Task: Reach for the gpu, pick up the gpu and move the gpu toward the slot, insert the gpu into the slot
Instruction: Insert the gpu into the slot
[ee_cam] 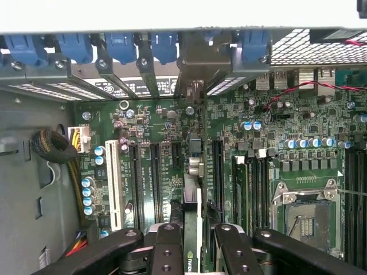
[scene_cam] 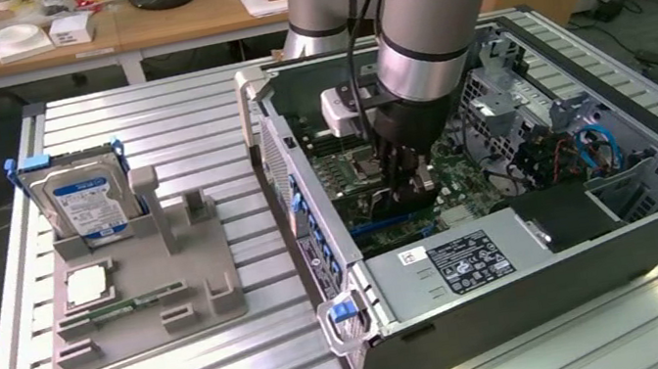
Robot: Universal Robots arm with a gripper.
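gpu (ee_cam: 192,195) in end effector (ee_cam: 198,230) | over motherboard (ee_cam: 155,132) | inside case (scene_cam: 522,312)

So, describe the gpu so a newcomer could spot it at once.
Look into the open computer case, at the green motherboard below the arm's hand. The gpu is the thin card standing on edge between the hand's fingers, silver bracket toward the rear slot wall; the slots either side of it are empty.

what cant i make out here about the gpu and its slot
- Wrist view: whether the gpu between the fingers is seated. It is seen edge-on and covers its slot.
- Exterior view: the gpu's lower edge and the slot, hidden behind the arm.
- Exterior view: the print on the label, too small to read.
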